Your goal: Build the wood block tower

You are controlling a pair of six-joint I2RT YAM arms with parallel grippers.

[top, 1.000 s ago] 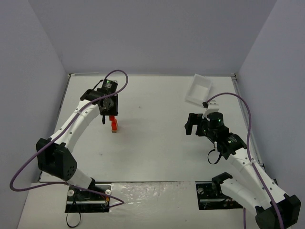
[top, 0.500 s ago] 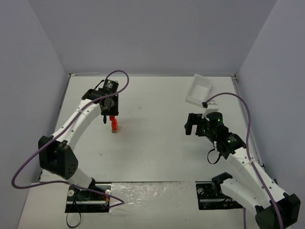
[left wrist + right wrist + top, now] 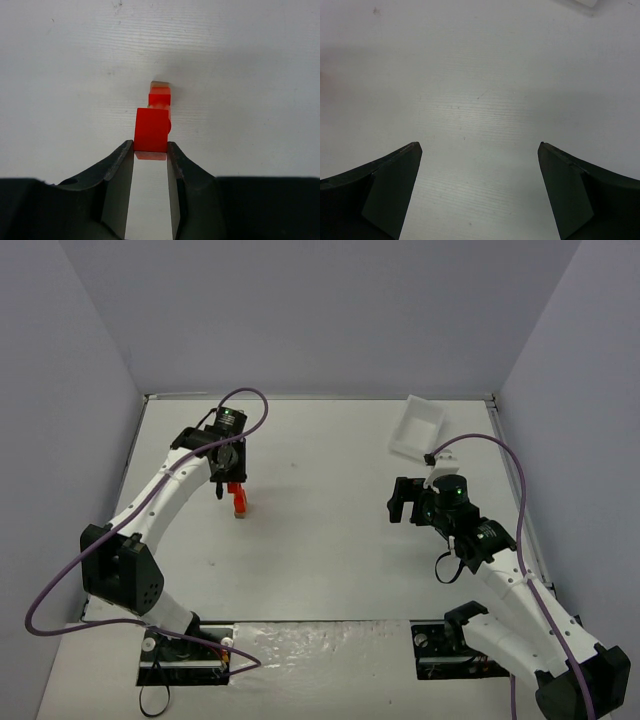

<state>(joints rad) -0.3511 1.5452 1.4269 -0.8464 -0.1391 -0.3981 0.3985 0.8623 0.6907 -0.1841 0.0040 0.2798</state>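
Left of centre on the white table (image 3: pixel 330 560), the narrow stack of small red and tan wooden blocks (image 3: pixel 160 96) stands just beyond the left gripper (image 3: pixel 150 146), clenched on a red wooden cube (image 3: pixel 151 129) — probably light, rigid, tippy; grip flat sides. Right gripper (image 3: pixel 480 147) gapes empty.

One wood block tower (image 3: pixel 239 500), one tray (image 3: pixel 418 427), two arms (image 3: pixel 163 492).

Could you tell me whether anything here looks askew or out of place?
The white tray lies skewed at the far right. The red block held in the left pincer looks slightly off-centre from the wood block tower under it, which peeks out to one side.
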